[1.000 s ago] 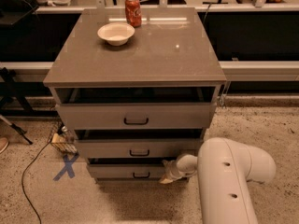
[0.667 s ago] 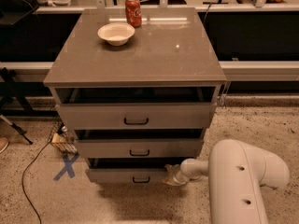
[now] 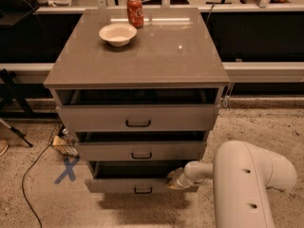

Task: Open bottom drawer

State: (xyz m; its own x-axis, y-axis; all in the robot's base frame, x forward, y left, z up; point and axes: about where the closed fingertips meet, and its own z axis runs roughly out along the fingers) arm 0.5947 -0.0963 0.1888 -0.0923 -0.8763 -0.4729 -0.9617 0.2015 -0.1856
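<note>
The grey cabinet (image 3: pixel 137 63) has three drawers. The bottom drawer (image 3: pixel 128 185) is the lowest one, with a shallow grey front and a small black bar handle (image 3: pixel 143 190). It stands pulled out, with a dark gap above its front. My gripper (image 3: pixel 173 183) is at the right end of that drawer's front, at its top edge, reaching in from my white arm (image 3: pixel 247 184) at the lower right. The middle drawer (image 3: pixel 141 151) and top drawer (image 3: pixel 137 118) also stand slightly out.
A white bowl (image 3: pixel 118 33) and a red soda can (image 3: pixel 135 11) stand on the cabinet top. A blue X mark (image 3: pixel 67 169) and a black cable (image 3: pixel 28 175) lie on the speckled floor at the left. A low shelf wall runs behind the cabinet.
The bottom drawer has slid further out toward the camera. My gripper and arm have moved back with it, staying at the drawer's right end.
</note>
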